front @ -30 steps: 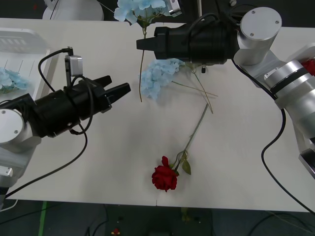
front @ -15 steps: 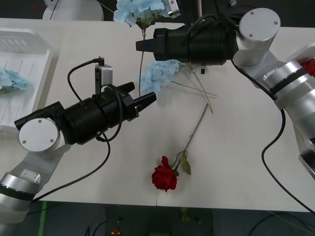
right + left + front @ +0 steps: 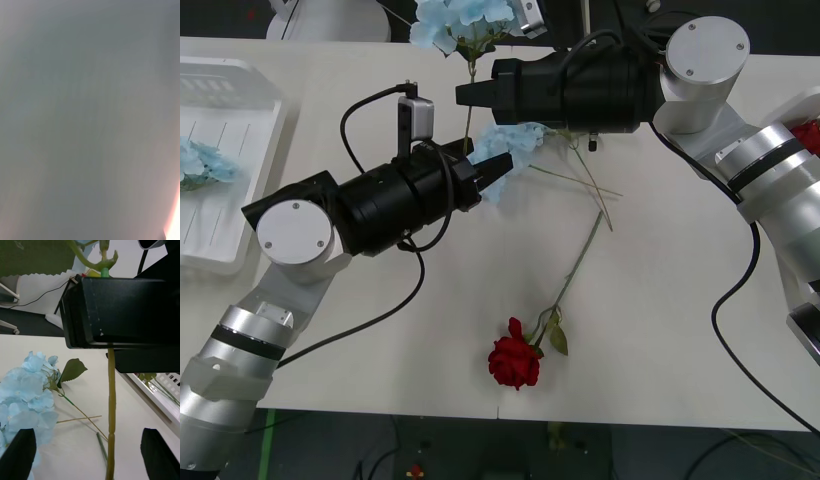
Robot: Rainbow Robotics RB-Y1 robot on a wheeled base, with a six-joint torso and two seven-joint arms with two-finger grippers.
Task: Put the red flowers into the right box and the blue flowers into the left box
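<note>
Left gripper (image 3: 498,163) is high above the table at the blue flower held by the right gripper, black fingers (image 3: 20,453) spread apart, one each side of a stem. Right gripper (image 3: 468,92) hovers just beyond, at the stem of that same blue flower (image 3: 455,20); it is closed. A red rose (image 3: 514,362) lies near the front edge. The left box (image 3: 240,180) holds a blue cluster.
</note>
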